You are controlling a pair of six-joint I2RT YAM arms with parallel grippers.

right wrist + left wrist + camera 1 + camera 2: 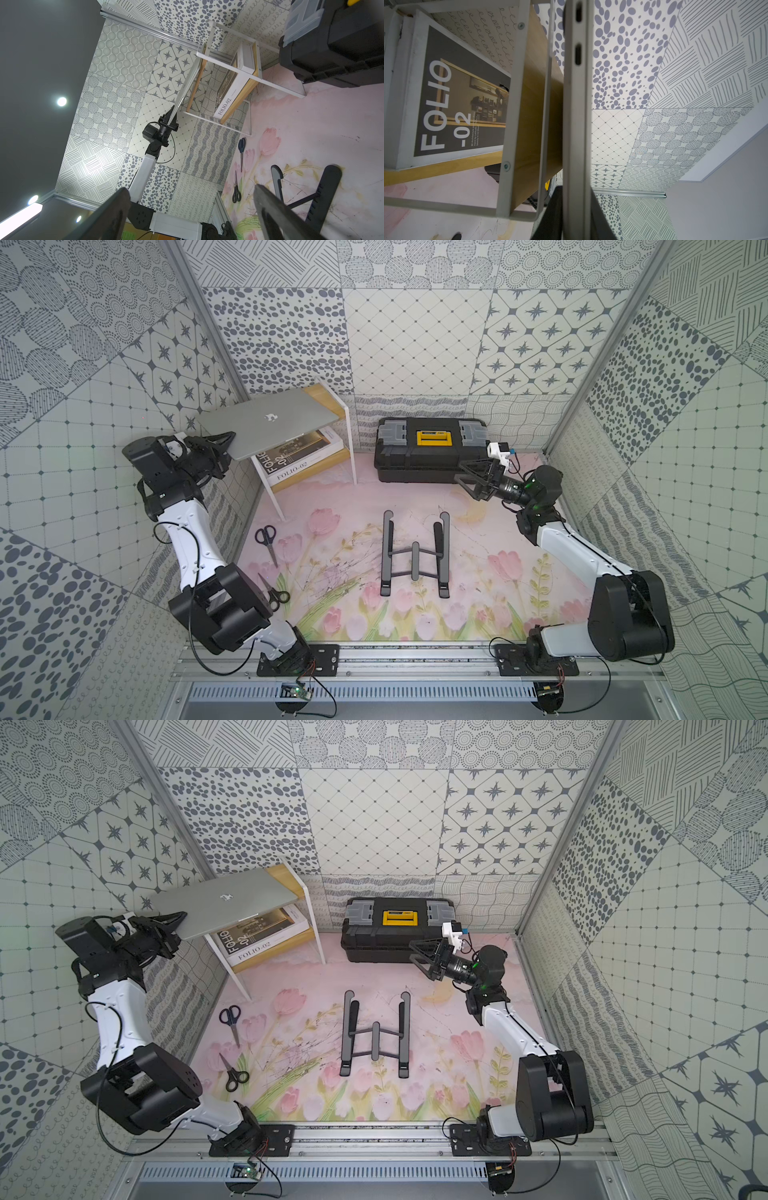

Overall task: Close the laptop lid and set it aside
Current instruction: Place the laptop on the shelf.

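Observation:
The silver laptop (270, 423) (224, 903) has its lid shut, with the logo facing up. It lies tilted, its far end over the top board of the white shelf (348, 435); I cannot tell whether it touches the board. My left gripper (226, 443) (178, 923) is shut on the laptop's near left edge. In the left wrist view the laptop's thin side (575, 124) runs between the two dark fingers of the left gripper (576, 207). My right gripper (458, 471) (190, 189) hangs open and holds nothing, in front of the toolbox.
A black-and-yellow toolbox (432, 448) stands at the back. A FOLIO-02 book (291, 464) lies on the shelf's lower board. The dark folding stand (415, 556) sits mid-mat. Two pairs of scissors (266, 537) (276, 593) lie at the left.

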